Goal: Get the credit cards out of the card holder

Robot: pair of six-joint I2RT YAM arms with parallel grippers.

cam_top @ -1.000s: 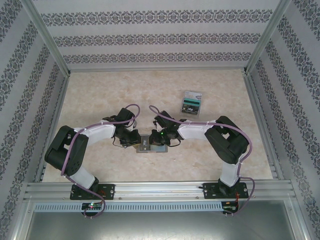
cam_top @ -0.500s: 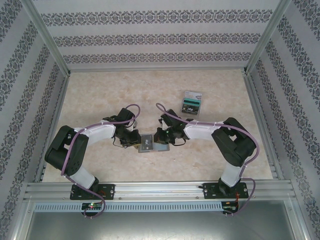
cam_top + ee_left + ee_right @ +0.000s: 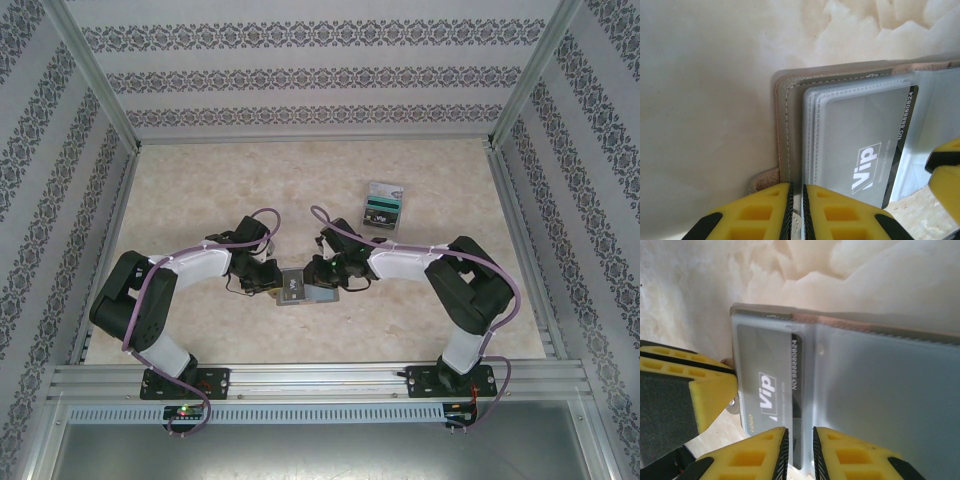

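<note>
Open card holder point(image 3: 300, 289), VIP card point(image 3: 865, 155) inside

Matt stitched card holder point(image 3: 788, 130) with glossy clear plastic sleeves point(image 3: 816, 117).

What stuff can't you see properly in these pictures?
Left wrist view: the left gripper hides the holder's lower edge; the tiny line under "Vip" on the card is blurred.
Right wrist view: the right gripper covers the card's corner; the card and the cloudy sleeve hide whether more cards lie beneath.
Top view: both grippers cover much of the holder; the clear case's print is too small.
</note>
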